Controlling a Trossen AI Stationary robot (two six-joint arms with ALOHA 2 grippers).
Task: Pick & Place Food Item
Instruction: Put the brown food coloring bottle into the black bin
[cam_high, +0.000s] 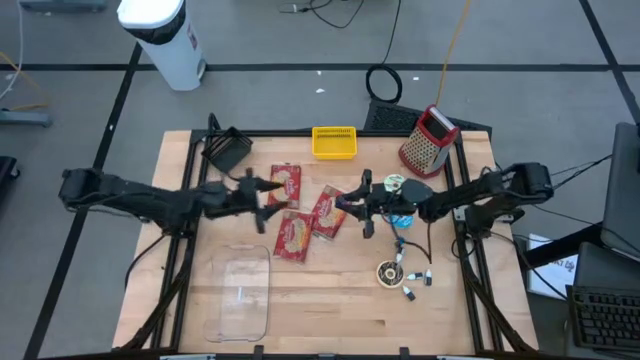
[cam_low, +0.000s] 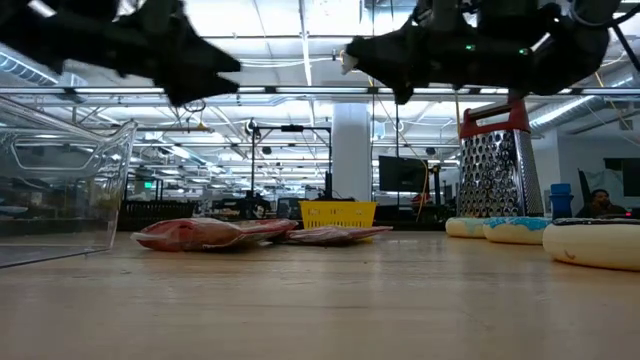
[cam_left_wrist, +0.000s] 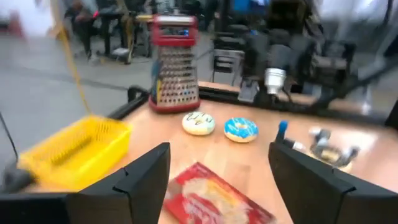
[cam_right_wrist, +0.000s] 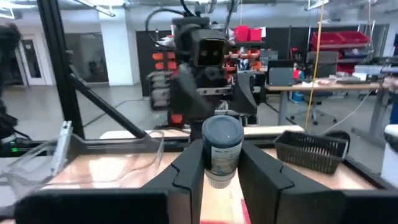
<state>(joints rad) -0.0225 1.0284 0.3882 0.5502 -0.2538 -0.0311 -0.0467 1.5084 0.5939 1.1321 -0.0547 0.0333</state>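
Table: a pale wooden table (cam_high: 330, 300) with a dark frame, standing on a grey floor; a white cylinder (cam_high: 165, 40) stands off it at the upper left of the high view.
Room: the low view looks into a large hall with ceiling lights, desks and monitors; a person shows faintly at its far right edge.
Clear bin: a transparent container (cam_high: 240, 295) at the lower left of the table; nothing can be made out inside it.
Yellow basket: a small yellow basket (cam_high: 334, 142) at the table's upper centre; contents not discernible.
Black basket: a dark mesh basket (cam_high: 229, 150) at the upper left of the table.
Food packets: three red packets (cam_high: 296, 236) lie flat at the centre, between the two grippers.
Grater: a red-handled metal grater (cam_high: 428, 140) at the upper right.
Doughnuts: a white one (cam_left_wrist: 198, 122) and a blue one (cam_left_wrist: 240, 129) near the grater.
Left gripper: left gripper (cam_high: 262, 202), fingers spread wide, empty, above the packets.
Right gripper: right gripper (cam_right_wrist: 215, 163) is clamped on a small dark-lidded jar (cam_right_wrist: 222, 149), right of centre.
Hard to make out: small bits at the lower right of the table (cam_high: 405, 275).
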